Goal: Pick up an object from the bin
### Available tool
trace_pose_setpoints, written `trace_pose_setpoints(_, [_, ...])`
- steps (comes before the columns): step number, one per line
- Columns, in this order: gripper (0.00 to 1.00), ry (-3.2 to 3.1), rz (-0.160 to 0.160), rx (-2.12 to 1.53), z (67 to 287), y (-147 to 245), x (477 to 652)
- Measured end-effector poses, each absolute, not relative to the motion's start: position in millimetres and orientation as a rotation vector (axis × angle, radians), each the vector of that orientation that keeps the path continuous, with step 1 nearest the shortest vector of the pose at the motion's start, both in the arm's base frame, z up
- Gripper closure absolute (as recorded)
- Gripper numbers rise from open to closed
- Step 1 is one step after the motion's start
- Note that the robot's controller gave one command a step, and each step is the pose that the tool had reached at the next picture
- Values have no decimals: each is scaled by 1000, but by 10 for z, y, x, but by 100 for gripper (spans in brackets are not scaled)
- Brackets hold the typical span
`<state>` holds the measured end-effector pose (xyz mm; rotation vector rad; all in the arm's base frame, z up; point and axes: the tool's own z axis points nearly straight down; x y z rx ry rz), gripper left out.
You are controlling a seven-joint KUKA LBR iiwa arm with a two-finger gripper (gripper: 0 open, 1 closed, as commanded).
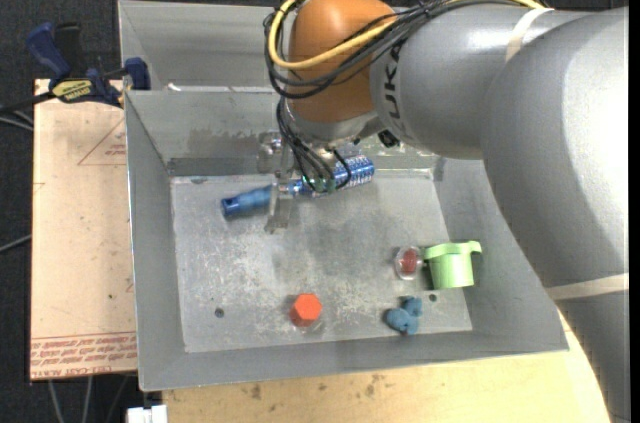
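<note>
My gripper hangs below the arm's wrist over the back left part of the bin floor. A blue cylindrical piece lies flat just to its left, its right end touching or nearly touching the gripper. A blue ribbed thing sits close on the gripper's right, by the back wall. Whether anything is held is hidden by the wrist.
A green cup lies on its side at the right, with a small red round thing beside it. A small blue lump and an orange block rest near the front edge. The arm covers the bin's right side.
</note>
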<state>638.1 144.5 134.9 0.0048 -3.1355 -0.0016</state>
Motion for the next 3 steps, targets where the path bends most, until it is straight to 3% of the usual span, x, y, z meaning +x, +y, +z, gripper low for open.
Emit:
trace_pose_setpoints(1, [0,-3135,0,-121,657,1305,6306])
trace_pose_setpoints(2, [100,-3142,-4,-123,707,1311,6331])
trace_pose_setpoints(3, [100,-3148,-6,-90,2175,1496,6012])
